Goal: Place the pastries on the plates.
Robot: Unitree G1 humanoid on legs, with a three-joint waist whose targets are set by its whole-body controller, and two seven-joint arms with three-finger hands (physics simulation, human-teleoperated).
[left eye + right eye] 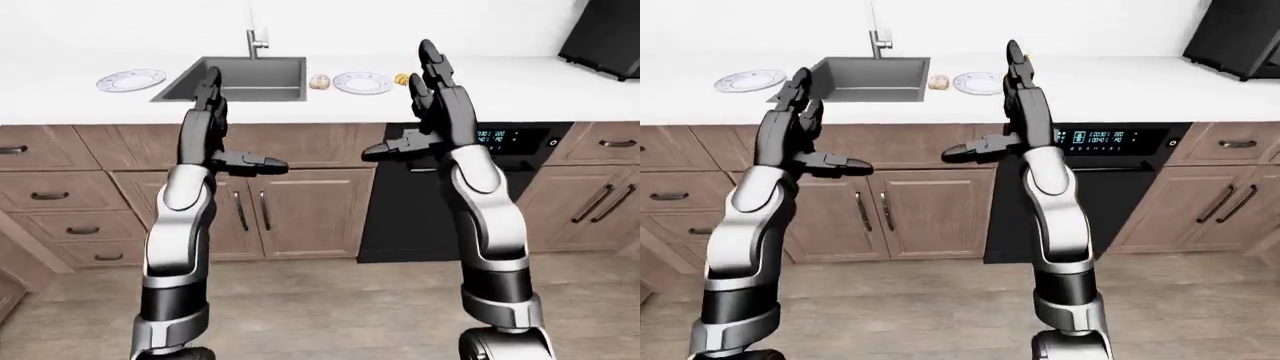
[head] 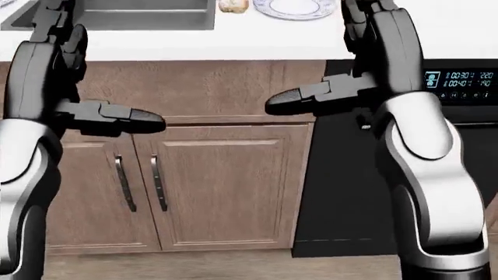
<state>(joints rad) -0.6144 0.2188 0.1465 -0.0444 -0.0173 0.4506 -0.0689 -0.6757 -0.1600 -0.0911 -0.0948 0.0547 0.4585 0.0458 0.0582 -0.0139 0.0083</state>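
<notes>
Left-eye view: left hand (image 1: 212, 94) and right hand (image 1: 432, 75) raised, fingers spread, nothing gripped; pastries (image 1: 320, 82), (image 1: 402, 78) flank plate (image 1: 362, 82) right of sink (image 1: 235, 78) on surface (image 1: 60, 97); second plate (image 1: 131, 79) left of sink

Head view: pastry could be knocked into sink by a hurried reach

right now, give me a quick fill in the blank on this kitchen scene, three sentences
1. The sink lies between two ____ on the counter.
2. One pastry rests on the counter, just ____ of the nearer plate in the left-eye view.
3. Both the left hand and right hand hold ____.

Missing words: plates; left; nothing
</notes>
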